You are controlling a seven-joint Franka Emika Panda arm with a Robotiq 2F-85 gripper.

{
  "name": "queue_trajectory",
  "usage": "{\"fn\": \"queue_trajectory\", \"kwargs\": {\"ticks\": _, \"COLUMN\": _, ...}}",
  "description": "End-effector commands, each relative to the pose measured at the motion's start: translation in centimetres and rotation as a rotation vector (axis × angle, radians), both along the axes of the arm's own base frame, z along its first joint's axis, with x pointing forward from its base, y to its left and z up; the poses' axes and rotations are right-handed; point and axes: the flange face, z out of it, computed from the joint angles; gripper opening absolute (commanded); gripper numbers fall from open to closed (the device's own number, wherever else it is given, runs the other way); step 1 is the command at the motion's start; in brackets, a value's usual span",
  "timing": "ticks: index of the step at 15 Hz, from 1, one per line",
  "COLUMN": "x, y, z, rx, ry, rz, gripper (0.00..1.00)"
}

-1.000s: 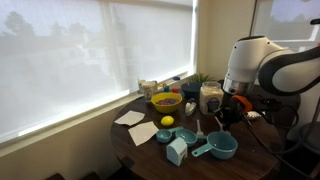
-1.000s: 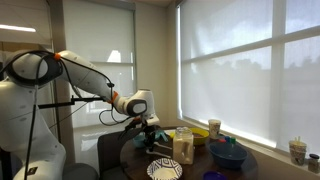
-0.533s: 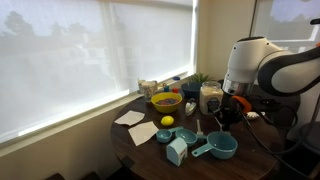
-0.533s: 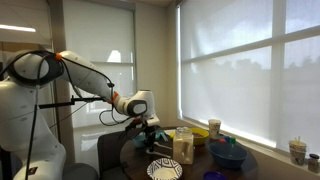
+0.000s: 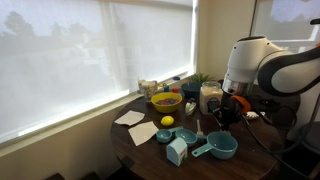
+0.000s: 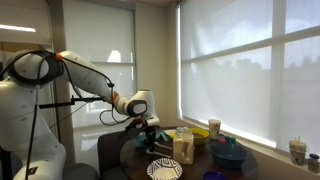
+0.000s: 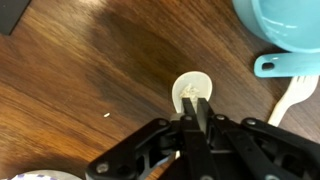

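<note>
In the wrist view the small round bowl of a white spoon lies flat on the bare wood of the tabletop, directly ahead of the gripper. The fingertips overlap its near rim. Just beyond it, toward the upper right corner of that view, stands a teal measuring cup, another teal cup's handle pointing back at the white spoon. A white utensil lies beside the handle. The cup's pale glazed inside and part of its outer wall show. In an exterior view a yellow bowl sits near the window edge of the tabletop, its contents too small to make out. A jar with pale contents stands beside it, and a lemon lies in front. The gripper's fingers stand almost together, with only a thin dark slit between them. Whether they pinch the white spoon or merely touch it cannot be told.
</note>
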Motion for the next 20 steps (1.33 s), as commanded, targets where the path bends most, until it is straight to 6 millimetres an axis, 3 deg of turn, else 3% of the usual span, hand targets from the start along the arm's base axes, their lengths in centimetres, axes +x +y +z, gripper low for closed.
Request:
{"fn": "queue_trajectory", "kwargs": {"ticks": 1, "x": 0.4, "y": 0.2, "z": 0.0, "rx": 0.002, "ry": -0.022, "rz": -0.017, "gripper": 0.19}}
{"fn": "queue_trajectory", "kwargs": {"ticks": 14, "x": 0.4, "y": 0.2, "z": 0.4, "rx": 0.003, "ry": -0.032, "rz": -0.017, "gripper": 0.38}}
{"fn": "queue_trajectory", "kwargs": {"ticks": 20, "x": 0.2, "y": -1.1, "z": 0.5, "rx": 0.003, "ry": -0.032, "rz": -0.040, "gripper": 0.37}}
